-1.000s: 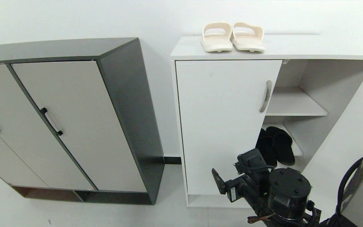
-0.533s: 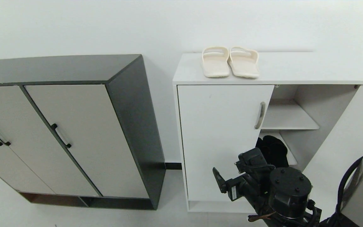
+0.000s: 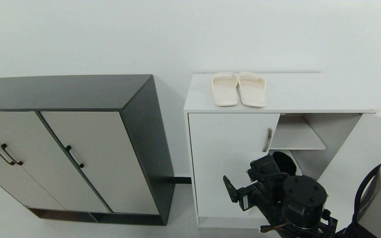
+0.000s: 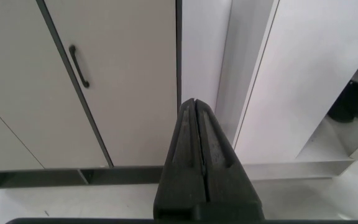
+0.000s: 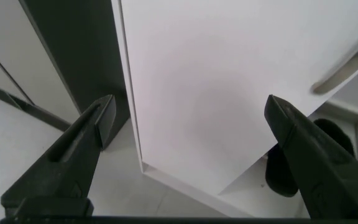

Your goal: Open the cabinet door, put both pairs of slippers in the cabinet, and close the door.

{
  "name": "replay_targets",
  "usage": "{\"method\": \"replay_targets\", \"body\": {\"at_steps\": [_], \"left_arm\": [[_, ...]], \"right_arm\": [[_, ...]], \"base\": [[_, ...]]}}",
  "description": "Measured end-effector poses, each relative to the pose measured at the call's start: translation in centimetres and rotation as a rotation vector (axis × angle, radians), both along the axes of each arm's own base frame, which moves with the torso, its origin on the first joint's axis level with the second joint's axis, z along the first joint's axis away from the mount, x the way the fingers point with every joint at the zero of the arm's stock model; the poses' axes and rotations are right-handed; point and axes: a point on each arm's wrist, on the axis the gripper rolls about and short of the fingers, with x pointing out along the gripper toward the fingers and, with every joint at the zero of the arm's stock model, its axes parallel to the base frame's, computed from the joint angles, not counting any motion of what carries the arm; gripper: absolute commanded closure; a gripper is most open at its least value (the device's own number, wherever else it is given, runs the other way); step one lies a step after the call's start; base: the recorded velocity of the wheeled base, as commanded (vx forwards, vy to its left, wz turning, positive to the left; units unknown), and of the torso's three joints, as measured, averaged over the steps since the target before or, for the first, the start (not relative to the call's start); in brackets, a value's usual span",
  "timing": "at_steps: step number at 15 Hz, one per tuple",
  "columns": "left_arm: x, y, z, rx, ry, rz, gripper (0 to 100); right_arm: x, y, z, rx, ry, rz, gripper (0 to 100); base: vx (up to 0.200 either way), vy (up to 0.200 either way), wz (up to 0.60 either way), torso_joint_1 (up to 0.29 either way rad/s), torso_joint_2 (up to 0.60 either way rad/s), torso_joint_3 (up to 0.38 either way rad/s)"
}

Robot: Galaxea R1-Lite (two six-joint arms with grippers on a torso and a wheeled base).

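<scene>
1. The pair of cream open-toe foam slippers (image 3: pixel 239 89) sits side by side on top of the white wooden cabinet (image 3: pixel 309 94). They are probably light, soft, bendy and a bit slick. Best hold is a pinch on the strap band, or on both inner edges together.
2. The pair of black slippers (image 3: pixel 284 161) lies on the lower shelf inside, past the open right door (image 3: pixel 359 158).
3. Left hand (image 4: pixel 196 143): fingers pressed together, empty, low.
4. Right hand (image 5: pixel 190 115): spread wide, empty, low before the closed left door (image 3: pixel 227 158), well below the cream pair.
</scene>
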Motion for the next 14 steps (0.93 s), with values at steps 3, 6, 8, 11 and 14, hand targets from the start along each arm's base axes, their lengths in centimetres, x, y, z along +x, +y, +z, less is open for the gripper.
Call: {"method": "replay_targets", "body": {"at_steps": [3, 6, 8, 11, 14], "left_arm": [[0.0, 0.0, 0.0, 0.0, 0.0, 0.0, 100], [0.0, 0.0, 0.0, 0.0, -0.001, 0.0, 100], [0.0, 0.0, 0.0, 0.0, 0.0, 0.0, 100], [0.0, 0.0, 0.0, 0.001, 0.0, 0.0, 100], [0.0, 0.0, 0.0, 0.002, 0.0, -0.001, 100]], "right_arm": [[0.0, 0.0, 0.0, 0.005, -0.003, 0.007, 0], [-0.3, -0.1, 0.2, 0.019, -0.028, 0.061, 0], [-0.2, 0.0, -0.2, -0.012, -0.048, 0.067, 0], [0.0, 0.3, -0.7, -0.046, -0.043, 0.044, 0], [0.4, 1.3, -0.2, -0.094, 0.04, -0.022, 0]], "base": [[0.0, 0.0, 0.0, 0.219, -0.53, -0.312], [0.0, 0.0, 0.0, 0.128, -0.29, -0.162], [0.0, 0.0, 0.0, 0.039, -0.07, -0.039], [0.0, 0.0, 0.0, 0.0, 0.0, 0.0], [0.0, 0.0, 0.0, 0.0, 0.0, 0.0]]}}
